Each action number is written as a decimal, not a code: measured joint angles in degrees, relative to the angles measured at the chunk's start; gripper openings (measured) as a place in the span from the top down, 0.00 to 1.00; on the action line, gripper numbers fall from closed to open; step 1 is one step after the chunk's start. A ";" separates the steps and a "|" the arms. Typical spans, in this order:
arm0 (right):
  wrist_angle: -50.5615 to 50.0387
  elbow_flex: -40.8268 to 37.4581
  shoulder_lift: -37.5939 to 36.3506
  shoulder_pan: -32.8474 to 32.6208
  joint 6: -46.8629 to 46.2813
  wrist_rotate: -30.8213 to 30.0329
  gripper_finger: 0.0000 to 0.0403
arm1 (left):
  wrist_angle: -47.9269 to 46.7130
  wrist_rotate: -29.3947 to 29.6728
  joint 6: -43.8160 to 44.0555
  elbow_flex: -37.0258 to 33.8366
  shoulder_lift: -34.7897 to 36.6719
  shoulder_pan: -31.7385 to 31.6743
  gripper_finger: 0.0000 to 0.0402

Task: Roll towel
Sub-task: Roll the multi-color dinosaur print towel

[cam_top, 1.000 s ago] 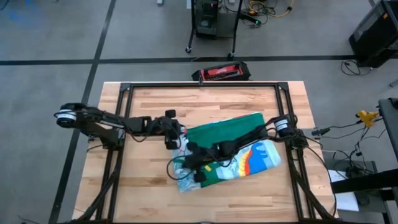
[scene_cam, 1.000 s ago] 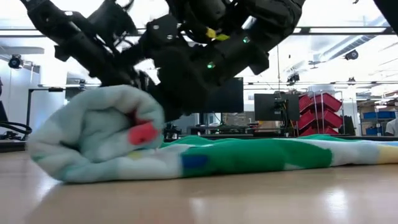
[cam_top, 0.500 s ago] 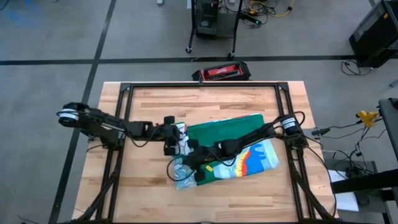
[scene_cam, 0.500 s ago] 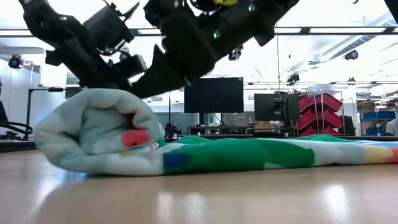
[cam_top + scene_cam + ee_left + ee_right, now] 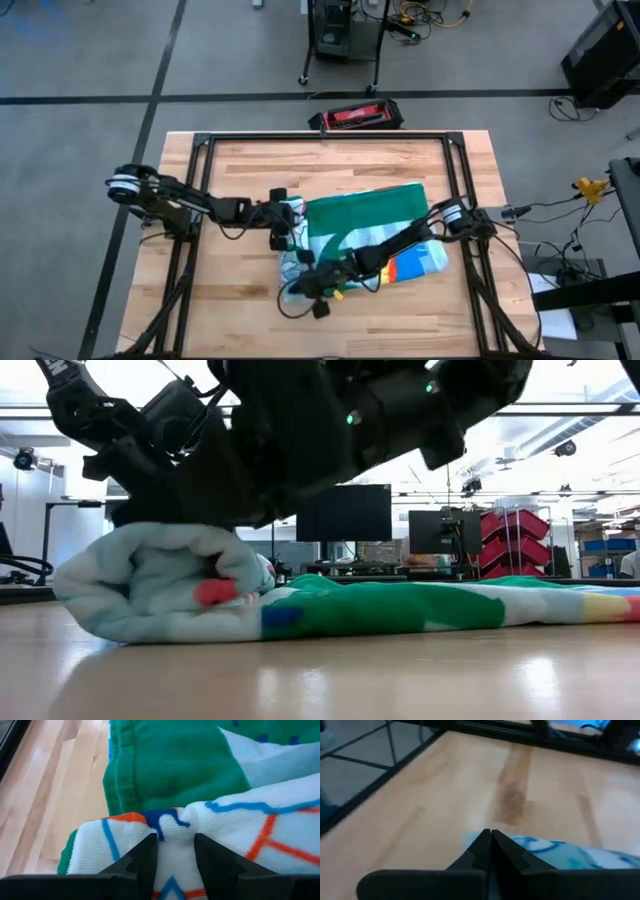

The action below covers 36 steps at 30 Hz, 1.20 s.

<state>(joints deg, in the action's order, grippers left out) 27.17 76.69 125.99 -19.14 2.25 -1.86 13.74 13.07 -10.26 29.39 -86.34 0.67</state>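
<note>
The towel (image 5: 375, 235) lies on the wooden table, green back up along its far part and printed face showing at the near right. Its left end is wound into a thick roll (image 5: 160, 585) that rests on the table; the remainder lies flat toward the right. My left gripper (image 5: 287, 228) is at the roll's far end, shut on the cloth. My right gripper (image 5: 318, 292) is at the roll's near end, its fingers shut (image 5: 490, 837). In the low view both arms sit right above the roll. My left gripper pinches a raised fold of the printed white cloth (image 5: 174, 827) between its two fingers, at the far end of the roll. The fingers come at a slant from the table's left. The roll lies on the table. My right gripper's shut fingers are at the roll's near end, over pale blue cloth (image 5: 545, 847); I cannot tell whether they touch it.
A black metal frame (image 5: 200, 140) runs around the table top. A red and black case (image 5: 355, 117) sits at the far edge. Bare wood shows to the left of the roll and along the near side (image 5: 230, 300).
My right gripper has gone toward the table's near edge, along the roll to its near end, and come up a little. My left gripper has come down a little. The roll now stands lower and flatter than before.
</note>
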 joint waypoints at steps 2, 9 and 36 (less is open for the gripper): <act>-1.00 -0.07 -1.33 0.00 0.20 -1.02 1.00 | -0.04 -1.00 0.07 -0.02 0.51 0.26 0.70; -12.94 -0.86 -9.72 -0.11 4.38 -10.02 1.00 | -1.27 -2.11 0.24 -0.10 2.16 3.31 0.70; -49.53 -3.13 -15.43 12.46 10.73 1.78 0.99 | -18.20 -3.39 7.25 3.24 14.87 8.76 0.70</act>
<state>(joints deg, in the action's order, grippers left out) -22.36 73.56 110.56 -6.67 12.99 -0.08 -4.46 9.68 -3.01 32.64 -71.47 9.43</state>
